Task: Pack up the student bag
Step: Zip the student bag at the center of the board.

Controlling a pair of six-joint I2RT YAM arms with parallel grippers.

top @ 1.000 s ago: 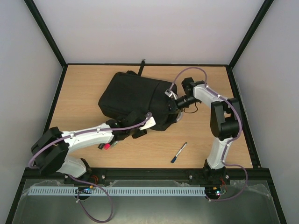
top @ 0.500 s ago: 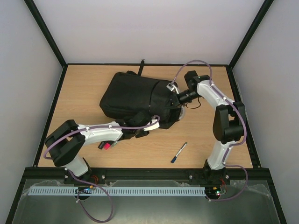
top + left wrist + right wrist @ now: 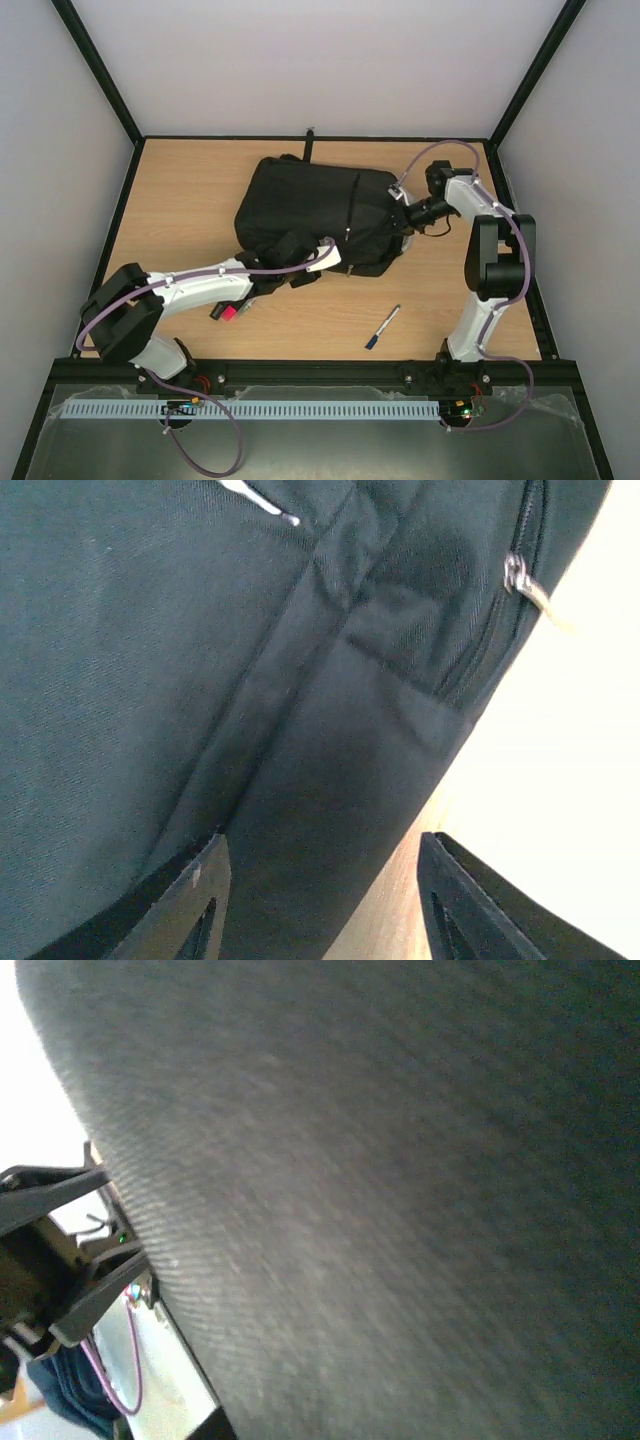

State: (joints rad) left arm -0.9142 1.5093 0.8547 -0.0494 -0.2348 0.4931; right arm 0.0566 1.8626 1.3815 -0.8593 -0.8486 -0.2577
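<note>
The student bag, large, black and soft, lies flat in the middle of the table. My left gripper is at its near edge. In the left wrist view it is open, and the bag's edge lies between the two fingers. A zip pull shows on the bag's side. My right gripper is at the bag's right end and seems shut on the fabric there. Bag fabric fills most of the right wrist view, and black gripper fingers show at the left edge.
A blue-capped pen lies on the table near the front right. A small red and black item lies under my left forearm. A black strap reaches the back edge. Black frame rails border the table.
The bag has slid and turned to the right along with my right gripper. My left gripper followed its near edge slightly right and back.
</note>
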